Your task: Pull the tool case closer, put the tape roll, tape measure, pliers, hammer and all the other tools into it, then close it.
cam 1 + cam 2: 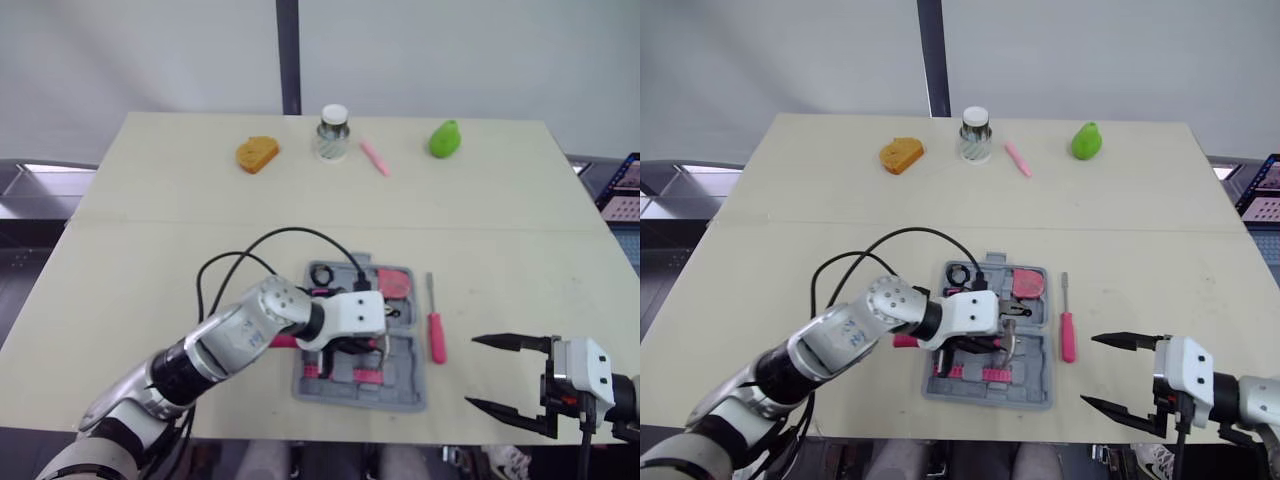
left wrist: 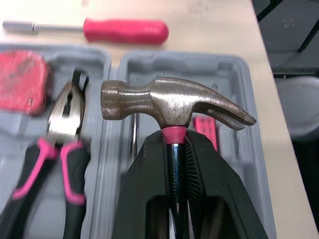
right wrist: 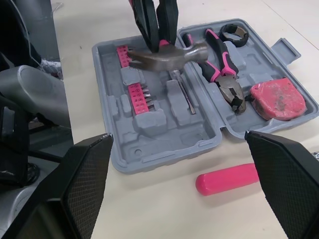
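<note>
While the left pincer [image 2: 174, 142] is clamping shut on the hammer [image 2: 169, 102] at its neck, right under the head, the head is hanging over the open tool case [image 3: 169, 149], above the half carrying the pink bit strip [image 3: 137, 94]. The handle is trailing back under the wrist, past the case's left edge.

Risks I'm seeing:
- The grip is sitting at the heavy end. On release the handle is probably going to drop unevenly, leaving the head riding on a moulded ridge instead of in a recess. Then the lid isn't closing.
- The head is hanging close to the pliers [image 3: 222, 69], which are lying in the other half with the tape measure [image 3: 278, 99] and tape roll [image 3: 233, 34]. A skewed descent is risking knocking them out of their seats.
- Nothing is bracing the case. Pressing down on an unseated hammer is risking shoving it across the tabletop [image 1: 150, 260] into the screwdriver [image 1: 437, 335], which is lying just right of it, not yet packed.

The right pincer [image 1: 472, 372] is hovering wide open and empty, near the front right, apart from the case.
</note>
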